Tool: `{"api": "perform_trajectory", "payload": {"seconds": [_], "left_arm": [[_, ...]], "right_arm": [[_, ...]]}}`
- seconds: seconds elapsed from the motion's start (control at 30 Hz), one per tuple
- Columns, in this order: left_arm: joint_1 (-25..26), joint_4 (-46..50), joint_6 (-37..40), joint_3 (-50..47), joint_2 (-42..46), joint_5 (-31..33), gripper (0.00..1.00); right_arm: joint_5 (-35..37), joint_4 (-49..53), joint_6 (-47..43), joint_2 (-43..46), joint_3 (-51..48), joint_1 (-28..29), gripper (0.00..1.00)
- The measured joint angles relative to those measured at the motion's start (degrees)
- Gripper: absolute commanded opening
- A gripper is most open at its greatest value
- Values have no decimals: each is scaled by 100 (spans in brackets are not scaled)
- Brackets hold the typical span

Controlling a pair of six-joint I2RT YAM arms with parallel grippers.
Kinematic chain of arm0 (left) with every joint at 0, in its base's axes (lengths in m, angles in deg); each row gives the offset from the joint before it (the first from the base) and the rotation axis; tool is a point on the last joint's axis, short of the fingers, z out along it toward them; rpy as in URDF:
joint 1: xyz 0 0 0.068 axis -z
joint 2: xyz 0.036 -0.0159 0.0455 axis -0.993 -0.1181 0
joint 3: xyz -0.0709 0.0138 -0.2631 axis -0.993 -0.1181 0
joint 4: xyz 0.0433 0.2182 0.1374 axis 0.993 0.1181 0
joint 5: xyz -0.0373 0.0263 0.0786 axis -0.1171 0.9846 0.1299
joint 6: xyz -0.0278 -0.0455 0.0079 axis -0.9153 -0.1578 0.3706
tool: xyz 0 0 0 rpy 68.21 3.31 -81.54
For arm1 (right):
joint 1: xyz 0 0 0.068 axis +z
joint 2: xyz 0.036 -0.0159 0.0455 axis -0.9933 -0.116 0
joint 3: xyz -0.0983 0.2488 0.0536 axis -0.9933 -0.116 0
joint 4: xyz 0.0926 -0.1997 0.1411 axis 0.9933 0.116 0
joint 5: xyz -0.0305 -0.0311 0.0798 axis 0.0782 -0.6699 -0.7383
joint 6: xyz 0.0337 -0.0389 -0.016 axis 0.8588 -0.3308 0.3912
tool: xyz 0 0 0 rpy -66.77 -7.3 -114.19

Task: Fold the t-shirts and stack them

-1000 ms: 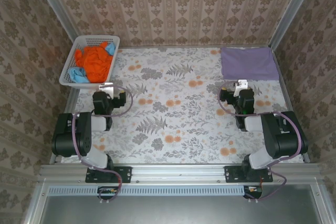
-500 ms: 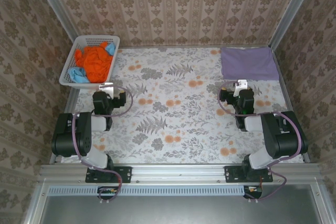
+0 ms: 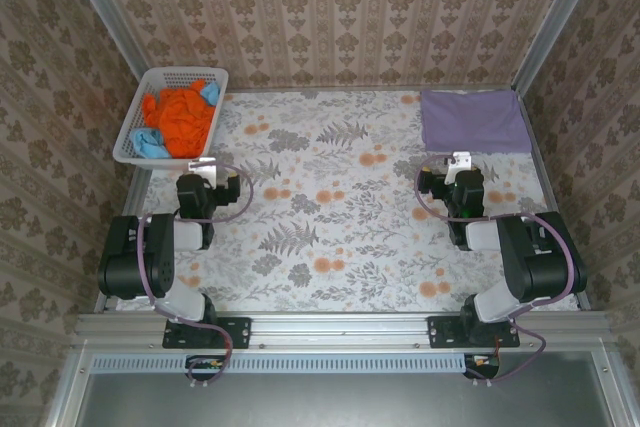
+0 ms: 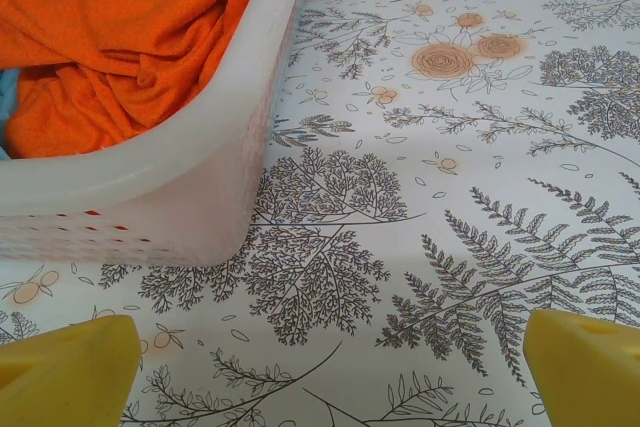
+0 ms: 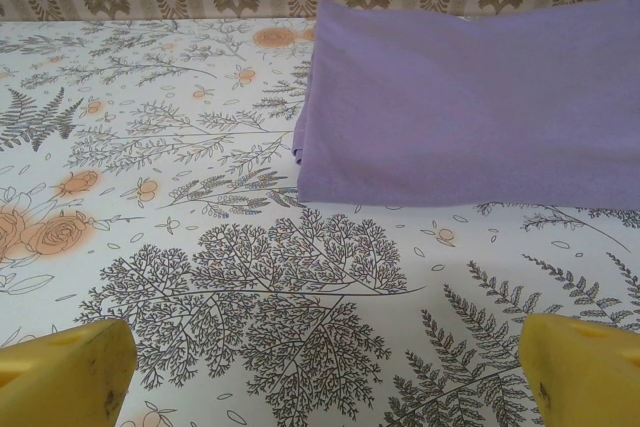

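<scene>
A crumpled orange t-shirt fills the white basket at the back left, with bits of a light blue t-shirt poking out beside it. A lavender t-shirt lies folded flat at the back right corner. My left gripper hovers open just in front of the basket, its yellow fingertips wide apart over bare cloth. Short of the lavender shirt, my right gripper stands open with nothing between its fingertips.
The table is covered by a floral cloth. The basket's near wall stands close ahead of the left fingers. Patterned walls close in the back and both sides. Both arms are folded low near the front edge.
</scene>
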Motion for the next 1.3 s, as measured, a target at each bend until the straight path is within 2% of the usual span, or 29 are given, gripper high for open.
{"api": "perform_trajectory", "payload": {"seconds": [0.3, 0.5, 0.6, 0.7, 0.77, 0.9, 1.0, 1.1, 1.3], "left_arm": [[39, 205, 0, 4, 142, 146, 100], [319, 1779, 0, 586, 1738, 501, 100], [573, 2197, -151, 1108, 2557, 487, 100], [612, 2702, -704, 1744, 3034, 487, 100], [549, 3305, -1510, 2350, 3156, 664, 100], [-17, 4284, -3023, 3169, 3174, 719, 100], [-678, 4699, -3941, 3320, 2997, 450, 100], [-1156, 5519, -4411, 4039, 2149, 118, 100], [-1270, 7060, -4345, 6391, -450, -553, 88]], "right_arm": [[179, 26, 0, 39, -2, 83, 99], [389, 1161, -107, 1099, 221, 378, 100], [380, 1694, 256, 1792, 483, 476, 99], [376, 2236, 990, 2470, 612, 457, 100], [269, 2651, 1742, 2892, 671, 400, 99], [-608, 2835, 2656, 3342, 706, 234, 100], [-1246, 2896, 3029, 3580, 710, 223, 100], [-1692, 3263, 3193, 3539, 949, 496, 100], [-1646, 4437, 2671, 2476, 1777, 2520, 95]]}}
